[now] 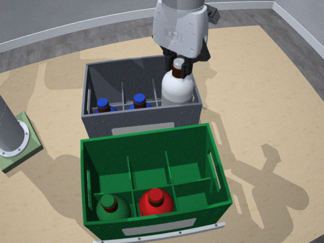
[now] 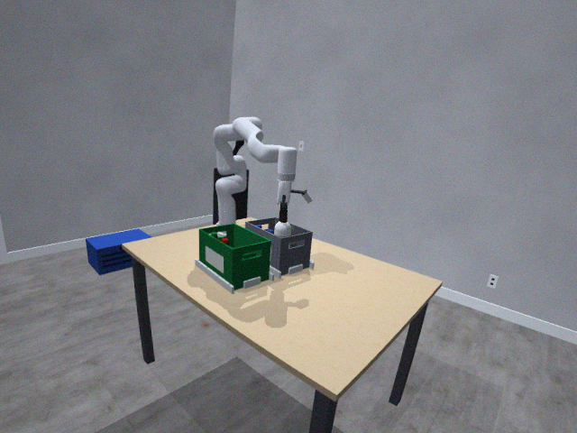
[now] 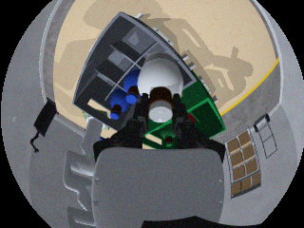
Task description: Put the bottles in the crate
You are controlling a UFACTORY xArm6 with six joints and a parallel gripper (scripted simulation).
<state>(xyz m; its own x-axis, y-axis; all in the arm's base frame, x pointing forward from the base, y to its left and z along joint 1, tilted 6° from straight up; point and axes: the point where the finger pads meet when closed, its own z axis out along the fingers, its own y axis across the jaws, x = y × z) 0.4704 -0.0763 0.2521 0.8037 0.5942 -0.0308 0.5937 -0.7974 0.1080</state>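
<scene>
The gray crate [image 1: 141, 116] [image 2: 291, 252] [image 3: 100, 59] has a pale gray panel on its side. In it are two bottles [image 1: 139, 100] [image 3: 131, 85] with blue caps, brown necks and blue shoulders. The bottle in the jaws [image 1: 178, 68] [image 2: 283, 220] is white-shouldered with a brown neck, a light gray cap and a gray label; the jaws are black. The green crate [image 1: 157, 218] [image 2: 235, 256] [image 3: 209, 111] has a pale gray panel too, and holds a green-capped green bottle [image 1: 113, 209] and a red-capped red bottle [image 1: 156, 204], both brown-necked. The table [image 1: 261, 104] [image 2: 344, 317] [image 3: 228, 28] is pale tan with dark legs.
</scene>
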